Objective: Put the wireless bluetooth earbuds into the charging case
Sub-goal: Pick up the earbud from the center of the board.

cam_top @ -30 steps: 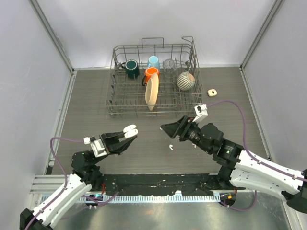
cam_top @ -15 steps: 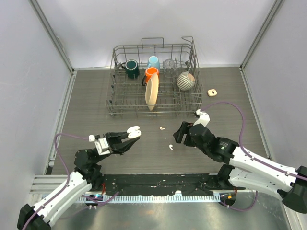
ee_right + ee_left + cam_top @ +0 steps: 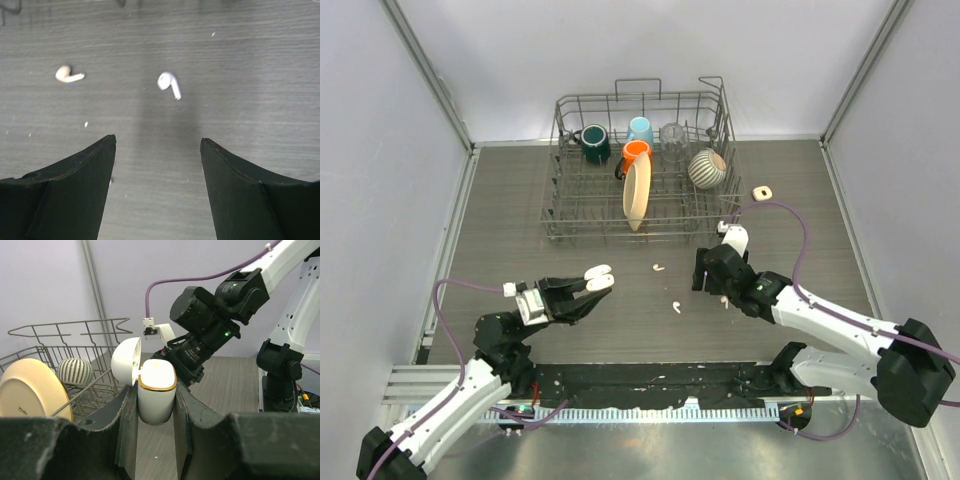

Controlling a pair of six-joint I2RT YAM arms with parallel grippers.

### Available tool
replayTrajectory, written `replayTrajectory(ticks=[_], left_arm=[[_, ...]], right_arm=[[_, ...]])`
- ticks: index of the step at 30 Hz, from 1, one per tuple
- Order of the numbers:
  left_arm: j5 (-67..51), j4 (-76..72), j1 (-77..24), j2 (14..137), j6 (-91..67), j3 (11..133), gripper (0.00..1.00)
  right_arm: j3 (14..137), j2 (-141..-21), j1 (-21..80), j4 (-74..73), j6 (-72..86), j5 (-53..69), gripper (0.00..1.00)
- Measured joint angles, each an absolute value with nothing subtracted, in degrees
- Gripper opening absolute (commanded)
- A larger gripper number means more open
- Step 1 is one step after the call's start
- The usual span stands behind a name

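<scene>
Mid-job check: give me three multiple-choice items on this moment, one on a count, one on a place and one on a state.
1. How many earbuds lie on the table ahead of the right hand in its wrist view? A. one; B. two; C. four.
2. Where is the charging case? A. on the table; B. in the left hand; C. in the right hand.
3. The case's lid is: A. open; B. shut; C. detached.

Key:
1 B: one white and one beige-tinted show there.
2 B: that hand clamps the case by its sides.
3 A: the lid stands tipped back on its hinge.
</scene>
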State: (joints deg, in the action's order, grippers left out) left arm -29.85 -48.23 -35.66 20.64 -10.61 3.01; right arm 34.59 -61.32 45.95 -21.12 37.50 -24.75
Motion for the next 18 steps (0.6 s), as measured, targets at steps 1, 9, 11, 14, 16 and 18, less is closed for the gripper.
replayTrajectory(ticks=[1, 9, 11, 14, 16, 18], left_arm=[[-29.87, -48.23, -35.66, 20.6, -10.7, 2.98, 0.0], [-30.06, -48.21, -35.66, 19.31, -11.6, 2.92, 0.0], [-30.04, -48.21, -35.66, 19.09, -11.6, 2.92, 0.0], [-30.04, -48.21, -35.66, 18.96, -11.6, 2.92, 0.0], [-30.04, -48.21, -35.66, 18.98, -11.6, 2.92, 0.0], [-30.04, -48.21, -35.66, 18.98, -11.6, 2.92, 0.0]], right_arm=[[34.2, -61.67, 44.73, -19.79, 36.56, -24.43, 0.73], [28.36, -65.43, 36.71, -5.13, 29.91, -17.39, 0.71], [26.7, -66.13, 36.32, -1.52, 28.91, -16.21, 0.7], [24.23, -66.72, 35.88, 3.57, 27.9, -15.14, 0.68], [23.11, -67.18, 35.75, 6.57, 27.29, -14.98, 0.68], [22.44, -67.99, 35.57, 9.34, 26.83, -14.98, 0.67]])
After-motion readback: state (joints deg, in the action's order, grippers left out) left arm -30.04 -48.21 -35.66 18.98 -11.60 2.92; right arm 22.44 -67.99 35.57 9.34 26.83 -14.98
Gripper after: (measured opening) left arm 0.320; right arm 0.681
